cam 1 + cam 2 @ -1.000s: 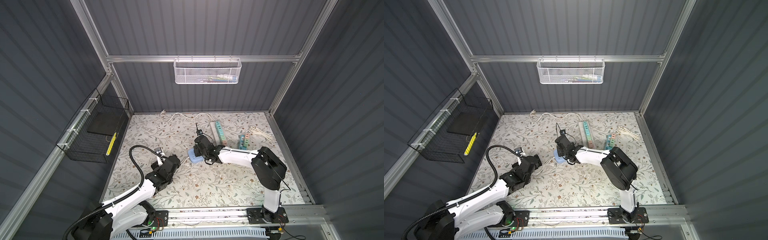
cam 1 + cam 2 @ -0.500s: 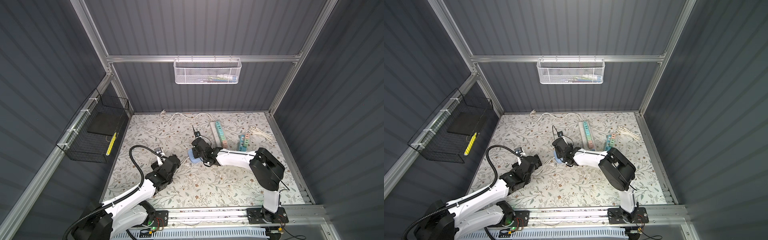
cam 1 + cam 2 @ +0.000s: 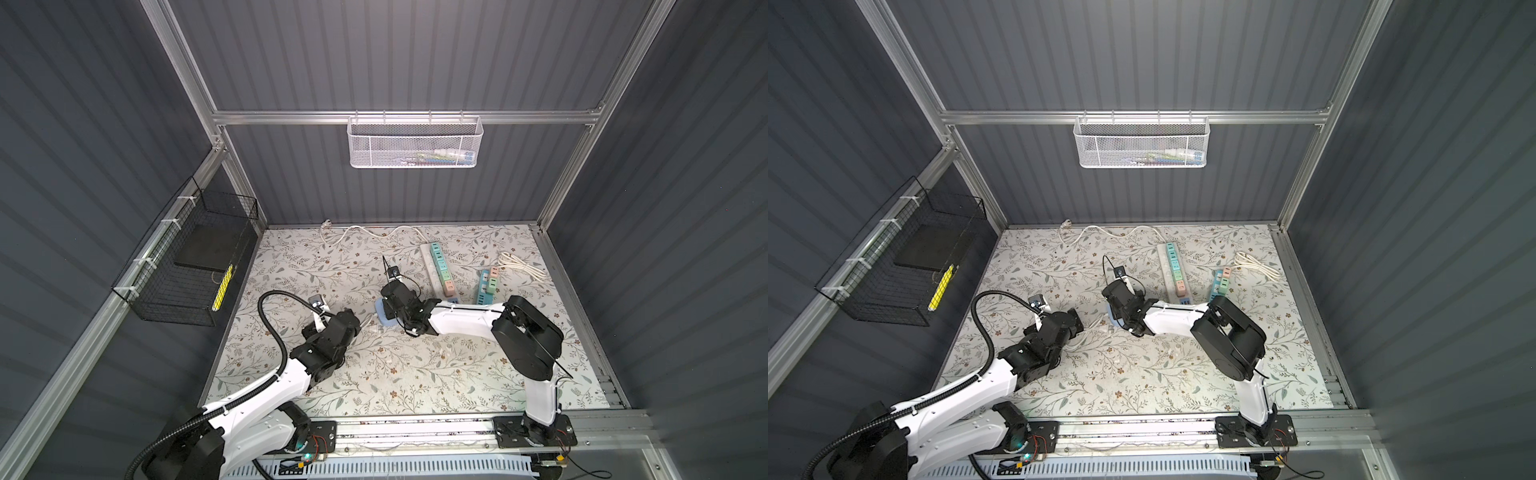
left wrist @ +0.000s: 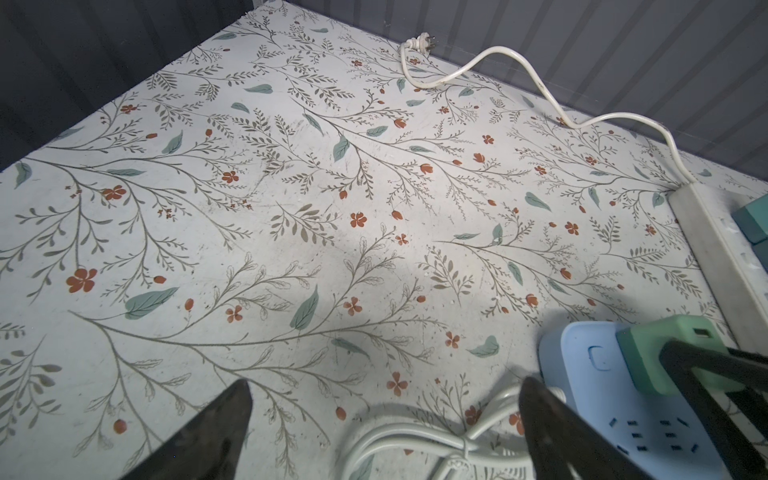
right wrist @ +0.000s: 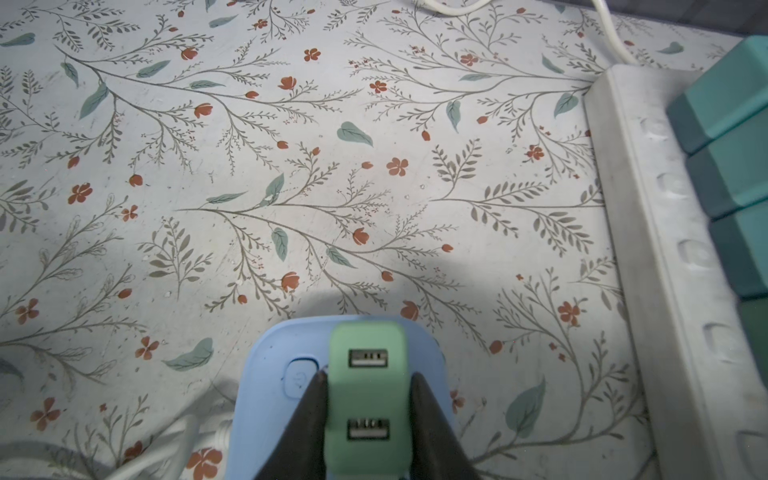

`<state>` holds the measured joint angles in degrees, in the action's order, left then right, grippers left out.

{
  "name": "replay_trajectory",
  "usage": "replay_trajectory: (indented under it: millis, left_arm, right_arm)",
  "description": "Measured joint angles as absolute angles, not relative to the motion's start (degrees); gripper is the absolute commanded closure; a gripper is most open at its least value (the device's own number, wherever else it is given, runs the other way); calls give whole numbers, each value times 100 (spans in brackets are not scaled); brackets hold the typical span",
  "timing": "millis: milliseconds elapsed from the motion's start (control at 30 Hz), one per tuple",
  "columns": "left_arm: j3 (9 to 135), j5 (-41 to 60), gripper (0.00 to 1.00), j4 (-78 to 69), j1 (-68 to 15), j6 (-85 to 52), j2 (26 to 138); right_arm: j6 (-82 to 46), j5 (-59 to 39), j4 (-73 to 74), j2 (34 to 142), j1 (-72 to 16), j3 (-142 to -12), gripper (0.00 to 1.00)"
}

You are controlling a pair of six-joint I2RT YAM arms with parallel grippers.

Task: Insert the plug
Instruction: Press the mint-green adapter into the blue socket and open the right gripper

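On the left side of the floral table (image 3: 291,266), the left gripper (image 4: 384,382) hangs with its jaws spread wide and nothing between them, low over a loop of white cable (image 4: 494,417). Just to its right lies a blue power strip (image 4: 590,374), its power button close beside the green USB charger plug (image 5: 365,395). The right gripper (image 5: 368,380) is clamped on that plug, one finger on each side, with both USB ports facing the wrist camera. The plug stands upright at the blue strip's end; whether its prongs are seated cannot be told. Farther right lies a white power strip (image 5: 648,208) carrying teal plugs (image 5: 727,104).
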<state>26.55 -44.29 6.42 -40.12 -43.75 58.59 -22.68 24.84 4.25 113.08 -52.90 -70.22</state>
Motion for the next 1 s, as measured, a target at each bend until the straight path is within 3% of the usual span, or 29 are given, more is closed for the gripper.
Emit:
replay_trajectory:
  millis: [200,300,400,667,1000]
  left_arm:
    - [2657,-4427,0,709,-4012,-4377,5728]
    - [2692,-4403,0,854,-4012,-4379,5629]
    - [2810,-4362,0,1000,-4012,-4379,5502]
    - [3208,-4294,0,1125,-4012,-4377,5354]
    - [3446,-4174,0,1249,-4012,-4377,5596]
  right_arm:
    - [-2316,2261,183,11231,-5282,-7059,57]
    - [-2355,2010,-222,11177,-5282,-7072,37]
    - [-2344,1846,-598,10989,-5251,-7185,27]
    - [-2158,1747,-729,10261,-4980,-7706,24]
    - [-2143,1402,-871,10812,-4510,-7669,26]
